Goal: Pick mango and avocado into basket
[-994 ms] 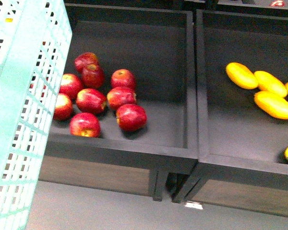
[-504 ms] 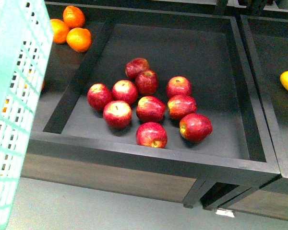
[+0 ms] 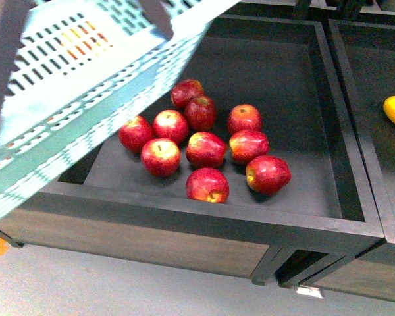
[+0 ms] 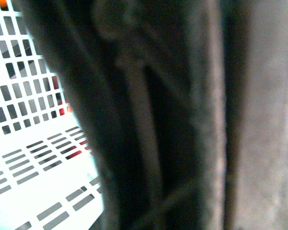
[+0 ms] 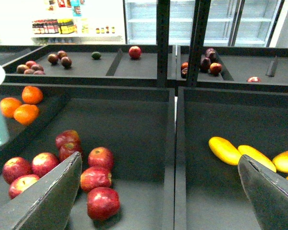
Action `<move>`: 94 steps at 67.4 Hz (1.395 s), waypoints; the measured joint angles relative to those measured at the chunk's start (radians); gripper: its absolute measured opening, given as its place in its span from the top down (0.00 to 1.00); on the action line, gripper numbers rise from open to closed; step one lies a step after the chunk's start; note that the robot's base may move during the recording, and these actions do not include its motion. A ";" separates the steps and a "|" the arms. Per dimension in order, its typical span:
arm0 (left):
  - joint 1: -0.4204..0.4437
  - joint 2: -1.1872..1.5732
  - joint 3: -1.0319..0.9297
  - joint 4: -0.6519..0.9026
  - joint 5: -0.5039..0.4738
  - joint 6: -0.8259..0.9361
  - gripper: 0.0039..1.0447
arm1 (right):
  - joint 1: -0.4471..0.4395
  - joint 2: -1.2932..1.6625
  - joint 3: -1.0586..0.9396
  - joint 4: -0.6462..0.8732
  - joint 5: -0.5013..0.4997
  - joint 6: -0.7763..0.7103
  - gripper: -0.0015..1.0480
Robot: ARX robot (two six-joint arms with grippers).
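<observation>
**Dark fruit bins, basket held high, right claw wide open**

Dark-walled produce bins [image 3: 204, 212] side by side on a grey floor [image 3: 118, 283], with glass-door coolers [image 5: 206, 19] far behind. Teal basket [image 3: 85, 112] held high and steeply tilted across the upper left of the front view, hanging over the near corner of the apple bin. Brown handle [image 3: 3, 66] blurred close to the lens. Probably carried high on the left arm to keep it off the bin walls. Left claw lost in dark blur in its own wrist view: open or closed, impossible to tell.

Right claw [image 5: 158, 162] spread wide and empty, seemingly poised over the wall shared by the apple bin and the mango bin, aimed down the row. Red apples [image 3: 207, 149] clustered mid-bin, not wanted.

Nearest mango [image 5: 224, 150] lying flat in the next bin to the right, just beside other yellow fruit but with bare floor on its near side: room for a descent from above. Avocado [image 5: 96, 55] alone in a far bin one row back, well apart from the dark fruit nearby. Oranges [image 5: 26, 113] just past the basket's edge.

Worth watching: tall bin walls and the upright post [image 5: 163, 43] between the rear bins, both in the way of a low reach.
</observation>
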State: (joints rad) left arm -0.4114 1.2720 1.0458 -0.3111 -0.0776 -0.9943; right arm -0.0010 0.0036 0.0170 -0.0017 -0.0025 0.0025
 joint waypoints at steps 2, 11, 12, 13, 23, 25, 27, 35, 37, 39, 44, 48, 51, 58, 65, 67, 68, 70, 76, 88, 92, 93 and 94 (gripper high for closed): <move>-0.033 0.069 0.057 0.007 0.008 0.004 0.87 | 0.000 0.000 0.000 0.000 0.000 0.000 0.08; -0.122 0.246 0.193 0.008 0.033 0.003 0.87 | 0.000 0.000 0.000 0.000 0.000 0.000 0.08; -0.127 0.256 0.200 0.008 0.035 0.003 0.87 | 0.000 0.000 0.000 0.000 0.000 0.000 0.08; -0.139 0.274 0.213 0.008 0.041 0.003 0.87 | 0.000 0.000 0.000 0.000 0.000 0.000 0.08; -0.211 0.354 0.280 0.010 0.085 0.003 0.87 | 0.000 0.000 0.000 0.000 0.000 0.000 0.08; -0.225 0.361 0.287 0.011 0.095 0.004 0.87 | 0.000 0.000 0.000 0.000 0.000 0.000 0.08; -0.239 0.365 0.294 0.014 0.105 0.003 0.87 | 0.000 0.000 0.000 0.000 0.000 0.000 0.08; -0.300 0.367 0.313 0.019 0.138 0.022 0.87 | 0.000 0.000 0.000 0.000 0.000 0.000 0.08; -0.313 0.367 0.315 0.016 0.140 0.031 0.87 | 0.000 0.000 0.000 0.000 0.000 0.000 0.08; -0.324 0.367 0.315 0.014 0.143 0.036 0.87 | 0.000 0.000 0.000 0.000 0.000 0.000 0.08; -0.332 0.367 0.315 0.011 0.154 0.037 0.87 | 0.000 0.000 0.000 0.000 0.000 0.000 0.08; -0.332 0.369 0.315 0.010 0.152 0.037 0.87 | 0.000 0.000 0.000 0.000 0.000 0.000 0.08; -0.332 0.369 0.315 0.010 0.143 0.040 0.87 | 0.000 0.000 0.000 0.000 0.000 0.000 0.08; -0.326 0.369 0.315 0.010 0.132 0.043 0.87 | 0.000 0.000 0.000 0.000 0.000 0.000 0.08; -0.325 0.369 0.315 0.010 0.130 0.046 0.87 | 0.000 0.000 0.000 0.000 0.000 0.000 0.08; -0.325 0.369 0.315 0.010 0.130 0.047 0.87 | 0.000 0.000 0.000 0.000 0.000 0.000 0.08; -0.325 0.369 0.315 0.010 0.131 0.047 0.87 | 0.000 0.000 0.000 0.000 0.000 0.000 0.08; -0.325 0.369 0.315 0.010 0.132 0.047 0.87 | 0.000 0.002 0.001 -0.002 -0.004 0.001 0.08; -0.325 0.370 0.315 0.010 0.134 0.047 0.87 | -0.113 0.243 0.152 -0.347 -0.246 0.171 0.08; -0.327 0.370 0.315 0.010 0.142 0.047 0.87 | -0.324 0.472 0.212 -0.287 -0.406 0.228 0.08; -0.327 0.370 0.315 0.010 0.137 0.048 0.87 | -0.397 0.529 0.238 -0.230 -0.441 0.226 0.08; -0.327 0.370 0.315 0.010 0.136 0.048 0.87 | -0.423 0.550 0.246 -0.211 -0.451 0.224 0.08; -0.327 0.370 0.315 0.010 0.133 0.049 0.87 | -0.457 0.581 0.259 -0.184 -0.464 0.220 0.08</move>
State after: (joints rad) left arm -0.7383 1.6421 1.3609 -0.3016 0.0551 -0.9455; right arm -0.4576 0.5842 0.2760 -0.1860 -0.4667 0.2230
